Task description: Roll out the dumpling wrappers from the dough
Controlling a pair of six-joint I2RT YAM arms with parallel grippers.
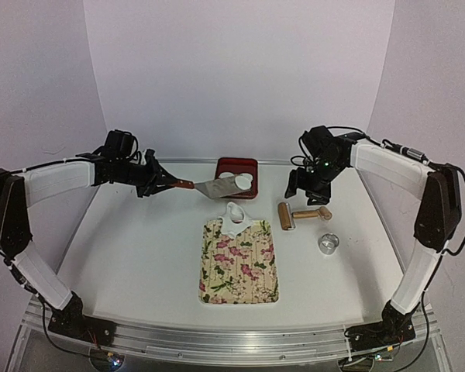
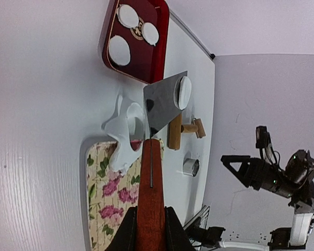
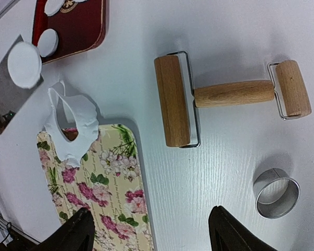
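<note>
— Pale lilac walls close in a white table (image 1: 139,256). What lies on it?

— Mid-table, a rectangular floral-print mat (image 1: 239,267). The dough (image 1: 234,218), a ragged white sheet with a round hole, lies across the mat's far edge, partly on the mat and partly on the table. Just beyond it stands a dark red square tray (image 1: 237,160).

— And the dumpling wrappers?

— Three thin white round dumpling wrappers (image 2: 119,49) lie in the tray. A fourth disc (image 2: 184,91) sits on the tip of a flat steel scraper (image 2: 165,102).

— Who holds that?

— The left gripper (image 2: 149,222): its fingers are clamped on the scraper's reddish-brown wooden handle (image 2: 150,183). From above, the blade reaches the tray's near-left corner.

— The right gripper?

— The right gripper (image 3: 152,225) hangs above the table, fingers spread wide, nothing between them. Below it lies a wooden double-ended roller (image 3: 233,93), to the right of the mat's far end. Near that, a small shiny metal ring (image 3: 276,192) stands on the table, apart from the roller.
</note>
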